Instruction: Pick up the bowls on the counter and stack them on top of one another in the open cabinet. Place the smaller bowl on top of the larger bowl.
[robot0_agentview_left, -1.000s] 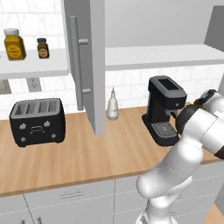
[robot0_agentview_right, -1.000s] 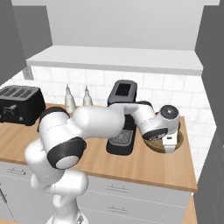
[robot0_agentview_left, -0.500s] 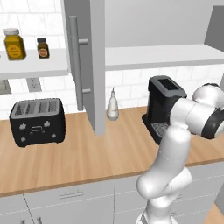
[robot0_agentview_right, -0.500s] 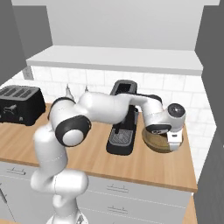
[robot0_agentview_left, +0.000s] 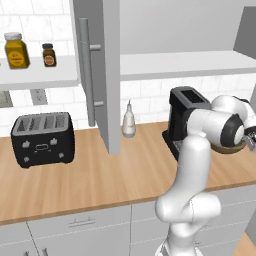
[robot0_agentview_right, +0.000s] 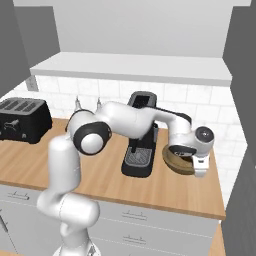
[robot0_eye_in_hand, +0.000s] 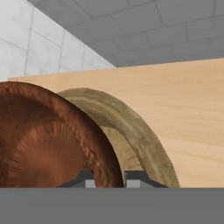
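We have our gripper (robot0_eye_in_hand: 108, 178) closed on the rim of the smaller bowl (robot0_eye_in_hand: 48, 135), the dark reddish-brown one, its two tips pinching the wall at the near edge in the hand view. The larger bowl (robot0_eye_in_hand: 131, 127) of tan wood sits just behind it, its thick rim curving around the dark bowl's side. In the right base view the tan bowl (robot0_agentview_right: 179, 160) is under our hand at the right end of the desk (robot0_agentview_right: 100, 180), just right of the black coffee machine (robot0_agentview_right: 141, 135). The cabinet (robot0_agentview_left: 107, 75) door stands open further left, between the toaster (robot0_agentview_left: 42, 137) and a small white bottle (robot0_agentview_left: 129, 120).
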